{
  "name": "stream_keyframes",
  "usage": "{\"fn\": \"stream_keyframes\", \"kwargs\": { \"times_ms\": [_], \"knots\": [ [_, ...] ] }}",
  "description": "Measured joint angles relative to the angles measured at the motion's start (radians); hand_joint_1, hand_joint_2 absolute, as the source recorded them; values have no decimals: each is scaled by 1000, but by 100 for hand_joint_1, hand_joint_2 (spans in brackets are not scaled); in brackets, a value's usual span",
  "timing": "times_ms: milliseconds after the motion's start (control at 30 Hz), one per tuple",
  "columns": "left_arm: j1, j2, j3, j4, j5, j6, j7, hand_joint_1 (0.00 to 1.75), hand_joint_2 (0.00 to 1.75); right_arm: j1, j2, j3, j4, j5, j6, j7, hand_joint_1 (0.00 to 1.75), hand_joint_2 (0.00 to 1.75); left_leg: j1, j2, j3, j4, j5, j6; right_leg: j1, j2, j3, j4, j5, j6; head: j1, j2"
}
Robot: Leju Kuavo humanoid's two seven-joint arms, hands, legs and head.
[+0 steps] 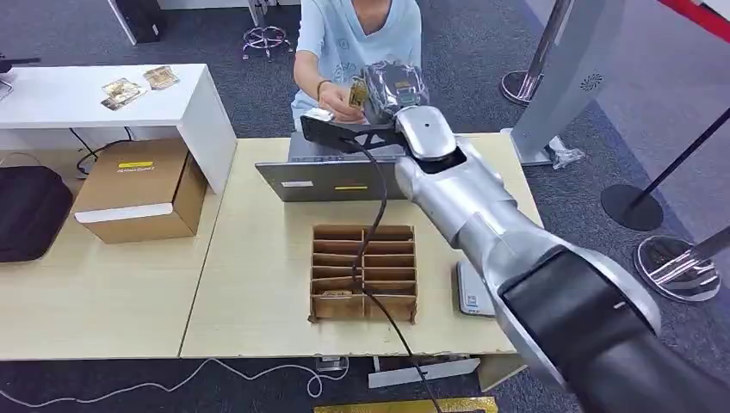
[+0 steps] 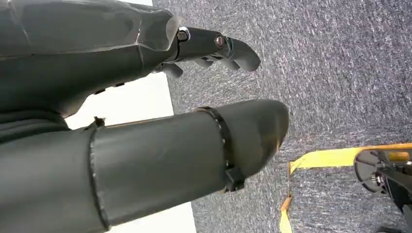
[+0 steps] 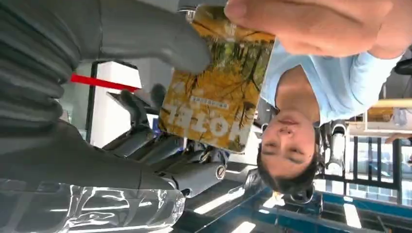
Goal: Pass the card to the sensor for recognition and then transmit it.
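Observation:
A yellow card (image 3: 216, 92) printed "HOTEL" sits between my right hand's (image 3: 97, 160) thumb and darker fingers. A person's fingers (image 3: 311, 24) grip the card's far end at the same moment. In the head view my right hand (image 1: 392, 86) is raised beyond the table's far edge, with the card (image 1: 357, 93) meeting the person's hand (image 1: 340, 107). Just below them my right wrist's black camera bracket juts out over an open silver laptop (image 1: 336, 181). My left hand (image 2: 184, 145) hangs over grey carpet, fingers spread and holding nothing.
A cardboard slotted organizer (image 1: 363, 271) stands mid-table with a card in a near slot. A white device (image 1: 472, 292) lies to its right. A cardboard box (image 1: 142, 189) and black bag (image 1: 30, 211) sit on the left. The person (image 1: 357, 34) sits behind the table.

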Motion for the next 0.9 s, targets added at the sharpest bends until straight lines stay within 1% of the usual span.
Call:
{"fn": "stream_keyframes", "kwargs": {
  "times_ms": [367,567,900],
  "knots": [
    [0,0,0,0,-8,7,3,0,0,1,-16,-43,0,25,-13,0,0,175,0,0,0,0,0,0,0,0,0,0,0,0,0,0],
    [0,0,8,0,9,13,18,0,0,1,-22,-67,0,32,-16,-11,0,175,0,0,0,0,0,0,0,0,0,0,0,0,0,0],
    [0,0,11,0,12,14,18,0,0,0,-28,-76,0,33,-20,-16,0,175,0,0,0,0,0,0,0,0,0,0,0,0,0,0]
  ]
}}
